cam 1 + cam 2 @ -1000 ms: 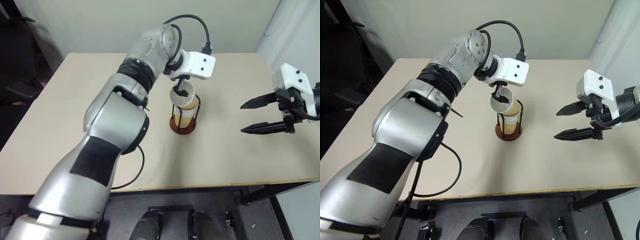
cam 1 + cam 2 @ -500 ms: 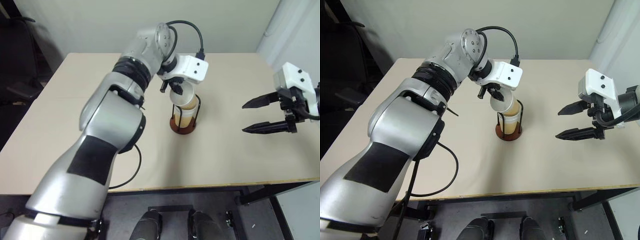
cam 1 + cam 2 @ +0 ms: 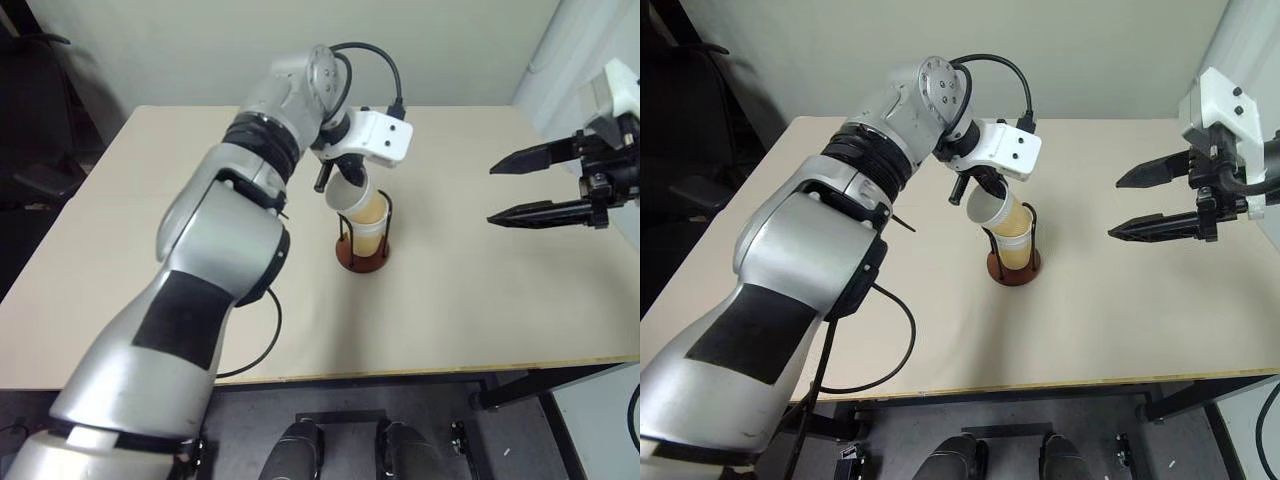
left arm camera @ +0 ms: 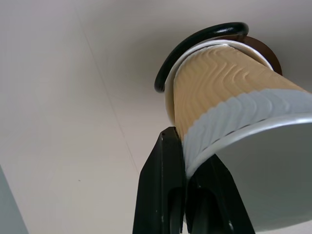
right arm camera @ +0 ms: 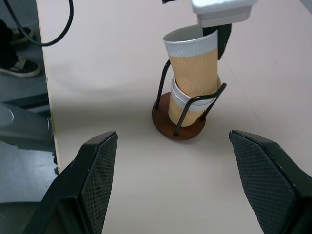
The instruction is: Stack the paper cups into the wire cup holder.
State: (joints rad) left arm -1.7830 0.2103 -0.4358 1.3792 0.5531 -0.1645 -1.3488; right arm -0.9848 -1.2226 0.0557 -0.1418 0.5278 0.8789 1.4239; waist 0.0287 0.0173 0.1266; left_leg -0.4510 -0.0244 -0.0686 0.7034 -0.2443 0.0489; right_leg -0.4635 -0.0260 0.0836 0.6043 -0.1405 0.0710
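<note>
A pale beige table fills the scene, with a plain light wall behind it and a dark floor showing past its near edge.

At about nine to ten o'clock from the table's middle, the left arm reaches in from the near left corner. The left gripper has its two black fingers pinched together on the white rolled rim of the top paper cup, one finger outside the wall and one inside the mouth. That cup leans, its mouth tipped toward ten o'clock, while its lower part sits nested in the cups below.

At the centre of the table stands the wire cup holder, a round reddish-brown base with thin black upright loops. The paper cups are stacked inside it; the right wrist view shows a second white rim between the wires, under the tan ribbed wall of the top cup. I cannot tell how many cups lie beneath that one. The stack leans against the wires rather than standing straight.

At three o'clock, well apart from the holder, the right gripper hangs above the table's far right side. Its black fingers stand wide apart and hold nothing, pointing back toward the holder.
</note>
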